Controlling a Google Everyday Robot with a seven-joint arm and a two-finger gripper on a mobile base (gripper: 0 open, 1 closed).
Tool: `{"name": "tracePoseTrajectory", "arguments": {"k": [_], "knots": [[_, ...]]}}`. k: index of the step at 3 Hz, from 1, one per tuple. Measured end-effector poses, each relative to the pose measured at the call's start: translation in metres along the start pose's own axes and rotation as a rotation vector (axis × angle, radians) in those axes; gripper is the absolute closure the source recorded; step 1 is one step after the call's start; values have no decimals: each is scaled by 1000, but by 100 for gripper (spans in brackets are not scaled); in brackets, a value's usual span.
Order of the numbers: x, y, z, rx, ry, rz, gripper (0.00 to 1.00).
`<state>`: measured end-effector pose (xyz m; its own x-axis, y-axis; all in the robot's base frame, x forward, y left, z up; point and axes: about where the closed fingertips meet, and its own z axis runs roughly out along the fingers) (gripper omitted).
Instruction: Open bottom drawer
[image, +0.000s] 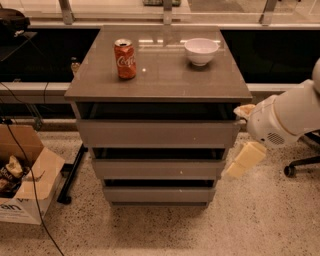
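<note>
The bottom drawer (159, 194) is the lowest and slimmest grey-brown front of the cabinet (158, 75), pushed in, with a dark gap above it. The middle drawer (157, 169) and the top drawer (157, 133) sit above it, each standing slightly out. My gripper (236, 169), cream-coloured, hangs from the white arm (282, 120) at the cabinet's right side. It points down and left, level with the middle drawer's right end, and is above and to the right of the bottom drawer.
A red Coke can (125, 59) and a white bowl (201, 51) stand on the cabinet top. An open cardboard box (22, 182) and cables lie on the floor at left. An office chair base (300, 165) is at right.
</note>
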<state>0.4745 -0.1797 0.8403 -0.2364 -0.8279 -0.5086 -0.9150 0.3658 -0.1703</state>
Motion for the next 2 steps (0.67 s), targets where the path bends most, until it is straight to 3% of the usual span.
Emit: {"name": "tracePoseTrajectory", "arguments": {"k": [1, 2], "knots": [[20, -6, 55, -87, -85, 50, 0], [22, -6, 57, -91, -83, 53, 0]]}}
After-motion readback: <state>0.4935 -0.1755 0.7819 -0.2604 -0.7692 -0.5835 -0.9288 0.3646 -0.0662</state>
